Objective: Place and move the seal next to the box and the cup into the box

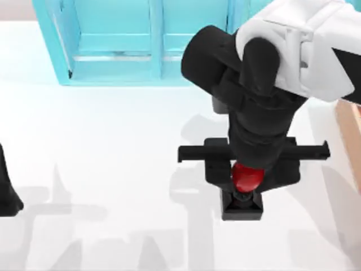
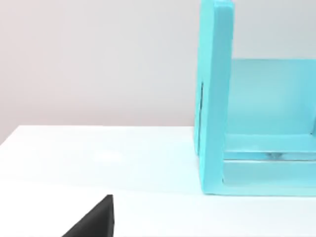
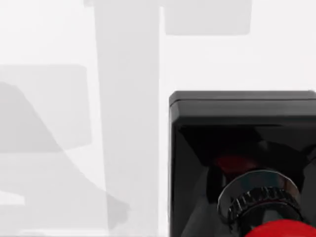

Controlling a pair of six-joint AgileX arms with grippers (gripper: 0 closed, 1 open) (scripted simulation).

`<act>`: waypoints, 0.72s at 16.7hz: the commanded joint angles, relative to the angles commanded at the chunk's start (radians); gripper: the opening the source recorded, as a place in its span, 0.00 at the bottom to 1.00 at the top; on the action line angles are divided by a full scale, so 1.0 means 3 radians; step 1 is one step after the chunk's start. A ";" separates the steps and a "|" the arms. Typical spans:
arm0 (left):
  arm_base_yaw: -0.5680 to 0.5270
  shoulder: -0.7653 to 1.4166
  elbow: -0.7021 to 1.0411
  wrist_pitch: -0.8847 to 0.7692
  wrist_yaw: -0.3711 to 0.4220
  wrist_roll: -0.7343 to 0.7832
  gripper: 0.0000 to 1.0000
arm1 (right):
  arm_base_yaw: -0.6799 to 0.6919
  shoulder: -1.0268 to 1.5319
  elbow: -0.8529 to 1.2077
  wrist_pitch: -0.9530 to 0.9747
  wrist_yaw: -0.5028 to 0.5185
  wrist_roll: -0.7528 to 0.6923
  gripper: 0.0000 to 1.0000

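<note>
Top view puts the right gripper [image 1: 243, 189] directly over the seal [image 1: 244, 192], right of the bench's [image 1: 113, 169] centre, with the arm reaching down from the upper right. The seal's red knob [image 1: 246, 176] sits under the wrist, and its black square base [image 1: 242, 208] pokes out below it on the white surface. Whether the fingers are clamped on the knob or merely bracketing it, I cannot tell; the arm's own body hides them.

The relation that matters for the next move is sideways: the tan box [image 1: 351, 141] shows as a strip at the right edge of the bench, level with the gripper and a little farther back, so the seal would have to travel to the right to end up beside it. The right arm is plainly the nearer one. The left arm [image 1: 8, 189] is parked at the left edge, its gripper state not readable either.

Right wrist view shows the seal close up [image 3: 237, 148]: a glossy black block with a sharp top edge, a ribbed metallic collar [image 3: 259, 197], and the red knob above. It stands upright, its axis vertical. A turquoise shelf cabinet [image 1: 135, 39] stands at the back.
</note>
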 joint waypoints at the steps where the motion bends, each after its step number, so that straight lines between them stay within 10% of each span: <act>1: 0.0000 0.0000 0.0000 0.0000 0.0000 0.0000 1.00 | -0.0163 -0.0027 -0.0007 -0.0021 -0.0001 -0.0164 0.00; 12: 0.0000 0.0000 0.0000 0.0000 0.0000 0.0000 1.00 | -0.1510 -0.0255 -0.0085 -0.0192 -0.0005 -0.1514 0.00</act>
